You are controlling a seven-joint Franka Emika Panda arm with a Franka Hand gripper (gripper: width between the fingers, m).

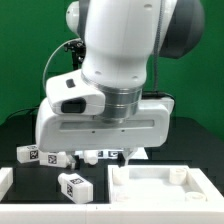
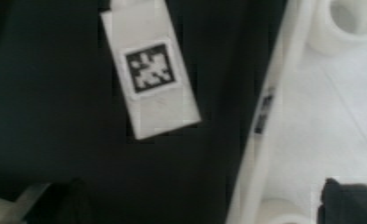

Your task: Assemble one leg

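A leg point(image 2: 150, 70), a small white post with a black-and-white tag, lies on the black table ahead of my gripper point(image 2: 189, 205). The gripper is open, with its dark fingertips point(image 2: 29, 200) far apart and nothing held. The rim of the large white tray-like panel point(image 2: 295, 110) runs between the fingertips, close to one of them. In the exterior view the gripper point(image 1: 125, 157) hangs low over the table by the panel's point(image 1: 165, 185) far left corner. Four legs show there: two point(image 1: 32, 154) at the left, one point(image 1: 75, 186) in front, one point(image 1: 100, 156) by the gripper.
The arm's large white body point(image 1: 110, 90) hides the middle of the table. A white raised piece point(image 1: 5, 180) sits at the exterior view's left edge. A green wall stands behind.
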